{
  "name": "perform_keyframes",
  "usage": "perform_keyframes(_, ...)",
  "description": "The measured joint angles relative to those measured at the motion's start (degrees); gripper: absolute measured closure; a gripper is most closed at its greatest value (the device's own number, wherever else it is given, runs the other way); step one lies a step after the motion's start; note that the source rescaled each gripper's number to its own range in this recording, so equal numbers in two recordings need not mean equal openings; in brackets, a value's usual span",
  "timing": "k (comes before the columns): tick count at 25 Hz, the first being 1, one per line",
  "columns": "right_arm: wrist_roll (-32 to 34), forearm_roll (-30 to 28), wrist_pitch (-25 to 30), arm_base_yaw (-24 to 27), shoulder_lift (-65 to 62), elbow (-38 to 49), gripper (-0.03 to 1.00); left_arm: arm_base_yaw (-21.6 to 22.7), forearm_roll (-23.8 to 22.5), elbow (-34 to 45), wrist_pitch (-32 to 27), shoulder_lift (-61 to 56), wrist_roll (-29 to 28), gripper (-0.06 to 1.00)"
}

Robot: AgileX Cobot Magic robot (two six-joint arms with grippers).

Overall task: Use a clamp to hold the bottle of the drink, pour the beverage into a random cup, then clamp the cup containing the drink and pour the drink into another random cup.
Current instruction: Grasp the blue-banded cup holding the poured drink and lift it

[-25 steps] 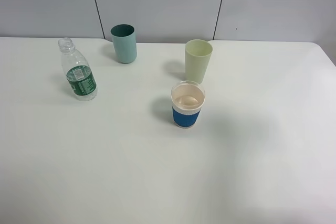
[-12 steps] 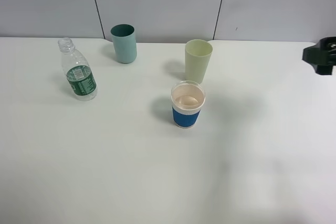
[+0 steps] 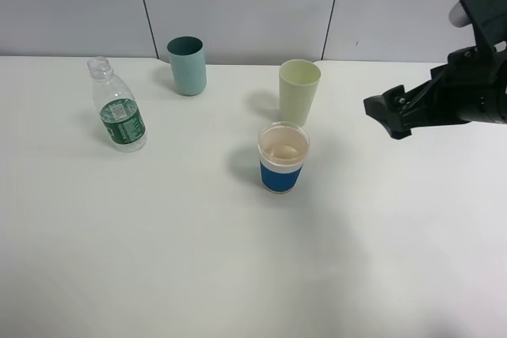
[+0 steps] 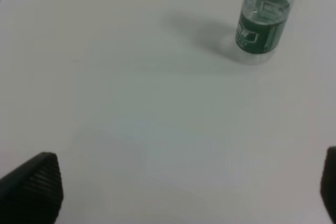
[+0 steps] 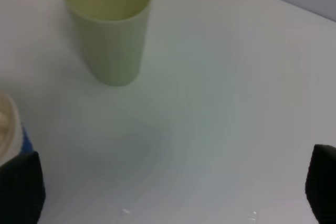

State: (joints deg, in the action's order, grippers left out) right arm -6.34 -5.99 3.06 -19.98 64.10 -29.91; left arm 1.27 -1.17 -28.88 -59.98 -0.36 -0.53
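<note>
Sitting on a matt white worktop before a grey panelled wall: bottle at left, blue-sleeved cup mid-worktop, pale green tumbler just behind it. Right claw is hovering wide and empty at right; left claw is gaping wide, empty.

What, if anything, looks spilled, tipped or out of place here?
Nothing stands out. The bottle, teal cup, green cup and blue-sleeved cup all stand upright and apart on the table; no obvious spill.
</note>
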Motion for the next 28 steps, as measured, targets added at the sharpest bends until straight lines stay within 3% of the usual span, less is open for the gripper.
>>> perform_keyframes(12, -2.1, 1.0, 1.9, -14.0, 0.1, 0.0, -0.03, 0.0, 0.0, 0.0, 0.0, 0.0, 0.0, -0.06)
perform_keyframes(21, -2.0, 4.6, 6.2, -15.0, 0.5, 0.0, -0.03, 0.0, 0.0, 0.0, 0.0, 0.0, 0.0, -0.06)
perform_keyframes(28, -2.0, 4.2, 4.1, -15.0, 5.5, 2.0, -0.03, 0.0, 0.0, 0.0, 0.0, 0.0, 0.0, -0.06)
